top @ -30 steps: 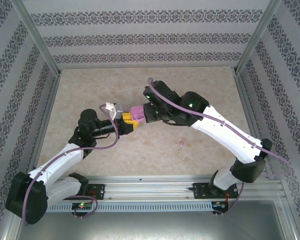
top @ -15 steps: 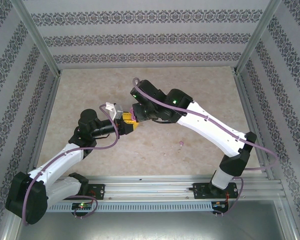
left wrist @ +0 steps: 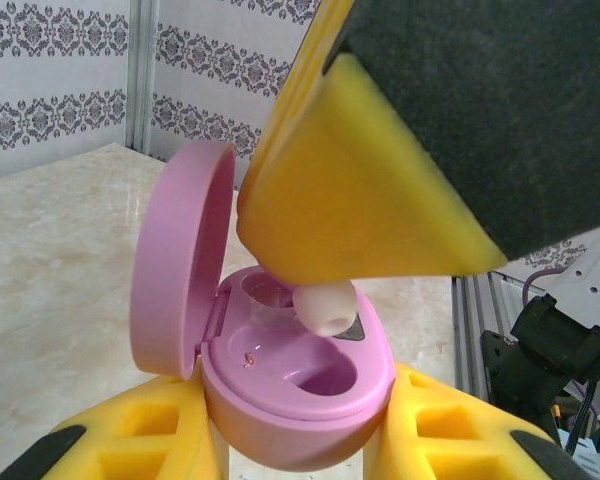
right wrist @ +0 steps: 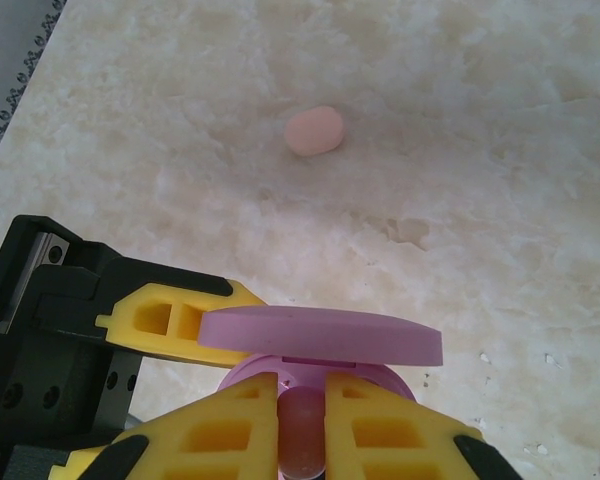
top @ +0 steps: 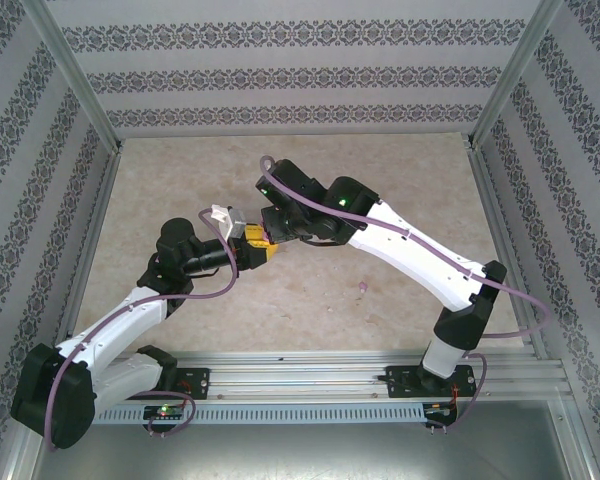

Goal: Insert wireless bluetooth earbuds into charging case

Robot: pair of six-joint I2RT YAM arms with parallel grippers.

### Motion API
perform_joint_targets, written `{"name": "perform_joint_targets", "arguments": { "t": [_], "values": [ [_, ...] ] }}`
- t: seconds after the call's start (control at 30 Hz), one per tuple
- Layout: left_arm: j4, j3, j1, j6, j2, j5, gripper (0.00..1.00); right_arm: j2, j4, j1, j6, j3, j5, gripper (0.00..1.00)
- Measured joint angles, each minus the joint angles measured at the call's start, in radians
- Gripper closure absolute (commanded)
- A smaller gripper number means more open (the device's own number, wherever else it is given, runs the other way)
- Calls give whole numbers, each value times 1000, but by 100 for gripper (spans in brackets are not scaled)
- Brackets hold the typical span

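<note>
Tiny bud, likely light and slick, pinched by its sides in right tool over the case; left tool clamps that case.

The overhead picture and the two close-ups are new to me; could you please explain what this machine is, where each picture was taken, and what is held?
It is two robot arms bolted at the near edge of a table. The overhead picture comes from a fixed camera above and behind them; each close-up comes from a camera on one wrist. The left gripper clamps a pink case, its lid standing open. The right gripper pinches a pale pink earbud right over the case's hollows. A second earbud lies loose on the table.
</note>
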Motion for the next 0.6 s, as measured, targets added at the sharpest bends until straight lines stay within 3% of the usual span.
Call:
{"name": "perform_joint_targets", "arguments": {
  "t": [0.6],
  "values": [
    [0,0,0,1,0,0,81,13,-10,11,1,0,-17,75]
  ]
}}
